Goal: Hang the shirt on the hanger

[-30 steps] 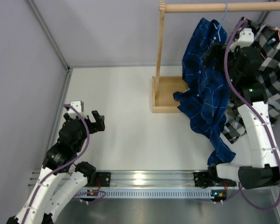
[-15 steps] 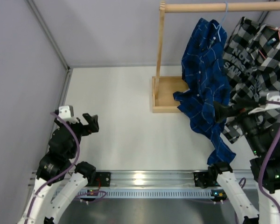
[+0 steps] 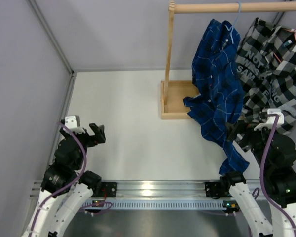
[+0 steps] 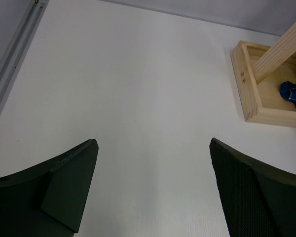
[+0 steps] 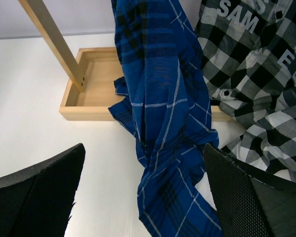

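The dark blue shirt (image 3: 217,89) hangs from the wooden rod, its tail trailing onto the table; it also shows in the right wrist view (image 5: 160,113). The pale-blue hanger's hook (image 3: 238,12) shows over the rod; its frame is hidden inside the shirt. My right gripper (image 3: 244,132) is open and empty, low beside the shirt's trailing end, apart from it (image 5: 143,192). My left gripper (image 3: 96,133) is open and empty over bare table at the near left (image 4: 153,187).
A wooden rack has a rod (image 3: 227,7), a post (image 3: 168,47) and a box base (image 3: 176,100). A black-and-white checked shirt with lettering (image 3: 271,69) hangs right of the blue one. Grey walls stand at the left and back.
My right arm has pulled back and down from the hanging shirt to the near right. My left arm has drawn back slightly. The blue shirt hangs unchanged.
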Tool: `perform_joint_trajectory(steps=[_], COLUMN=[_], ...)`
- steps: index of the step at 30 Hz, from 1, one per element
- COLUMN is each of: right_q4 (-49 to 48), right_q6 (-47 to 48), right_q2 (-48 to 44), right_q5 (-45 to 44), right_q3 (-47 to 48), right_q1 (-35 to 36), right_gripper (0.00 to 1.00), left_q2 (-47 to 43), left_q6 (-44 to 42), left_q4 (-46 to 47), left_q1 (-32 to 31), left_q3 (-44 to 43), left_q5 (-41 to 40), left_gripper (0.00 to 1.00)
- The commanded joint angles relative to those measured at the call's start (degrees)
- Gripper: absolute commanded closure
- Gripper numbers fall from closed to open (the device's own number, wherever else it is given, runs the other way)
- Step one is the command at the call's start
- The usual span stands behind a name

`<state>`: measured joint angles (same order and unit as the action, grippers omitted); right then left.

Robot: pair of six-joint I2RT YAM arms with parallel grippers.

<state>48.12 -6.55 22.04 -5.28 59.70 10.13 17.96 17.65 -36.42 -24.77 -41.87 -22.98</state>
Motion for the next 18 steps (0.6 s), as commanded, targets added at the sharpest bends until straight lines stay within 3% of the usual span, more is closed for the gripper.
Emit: perform_joint_trajectory(steps=[1, 18], right_q4=[1.1, 0.0], right_q6=[0.5, 2.9], right_q2=[-1.0, -3.2], right_q5=[-2.4, -3.9], right_q3=[0.9, -0.8], right_q1=[1.1, 2.3], right_gripper=[0.01, 0.01], left_q2=[-2.5, -2.3], left_q6=[-0.8, -1.1], left_q4=[1.6, 2.1], left_q1=[0.3, 0.3], left_q3=[0.6, 1.1], left_q5=[0.8, 2.9], left_gripper=[0.02, 0.02])
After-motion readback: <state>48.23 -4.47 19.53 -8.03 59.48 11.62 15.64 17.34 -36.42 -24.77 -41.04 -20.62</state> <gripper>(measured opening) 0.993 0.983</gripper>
